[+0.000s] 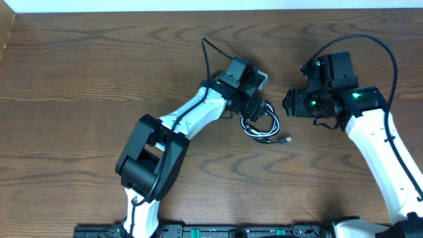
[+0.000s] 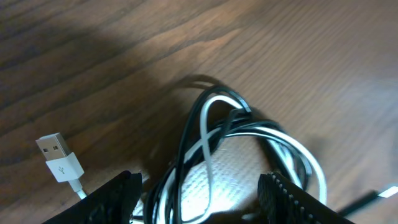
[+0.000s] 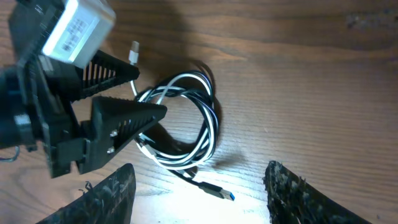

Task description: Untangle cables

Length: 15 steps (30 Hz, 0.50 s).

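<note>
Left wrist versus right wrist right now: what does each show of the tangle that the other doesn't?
Left wrist only: the cables close up, white and black strands crossing, and the logo on the white plug. Right wrist only: the whole tangle's outline, and the left gripper from outside, fingers open around the tangle's left side. Both: the tangled cables, the white plug, the table.

The white cable [image 2: 206, 134] and the black cable [image 2: 186, 140] lie wound together in one loose, flat coil on the wood, their strands crossing. In the left wrist view the white plug [image 2: 59, 158] pokes out at 9 o'clock. From overhead the black plug [image 1: 285, 140] trails off at 4 o'clock.
</note>
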Tool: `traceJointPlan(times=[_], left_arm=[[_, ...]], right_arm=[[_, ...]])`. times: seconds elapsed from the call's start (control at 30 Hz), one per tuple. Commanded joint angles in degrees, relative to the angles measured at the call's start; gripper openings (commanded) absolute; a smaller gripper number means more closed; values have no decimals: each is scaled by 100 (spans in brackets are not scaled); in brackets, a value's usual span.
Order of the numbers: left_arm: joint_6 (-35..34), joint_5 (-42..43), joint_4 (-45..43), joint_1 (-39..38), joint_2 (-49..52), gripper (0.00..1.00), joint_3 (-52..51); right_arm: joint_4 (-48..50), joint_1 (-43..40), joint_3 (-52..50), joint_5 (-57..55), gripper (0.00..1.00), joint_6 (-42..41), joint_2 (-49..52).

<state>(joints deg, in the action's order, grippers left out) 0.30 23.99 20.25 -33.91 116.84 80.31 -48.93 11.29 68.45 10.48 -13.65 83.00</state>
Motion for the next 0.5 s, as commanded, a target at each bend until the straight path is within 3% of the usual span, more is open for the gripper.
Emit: traceJointPlan(times=[0.0, 0.3, 0.4, 0.47], left_arm=[[273, -673, -70, -59, 133, 66, -33], [273, -654, -63, -227, 468, 63, -33], [267, -651, -70, -245, 468, 24, -33], [258, -654, -61, -243, 468, 13, -33]], right_arm=[[-44, -120, 11, -70, 62, -44, 0], [-61, -162, 11, -120, 63, -42, 0], [-63, -162, 11, -131, 63, -42, 0], [-66, -164, 11, -133, 63, -42, 0]])
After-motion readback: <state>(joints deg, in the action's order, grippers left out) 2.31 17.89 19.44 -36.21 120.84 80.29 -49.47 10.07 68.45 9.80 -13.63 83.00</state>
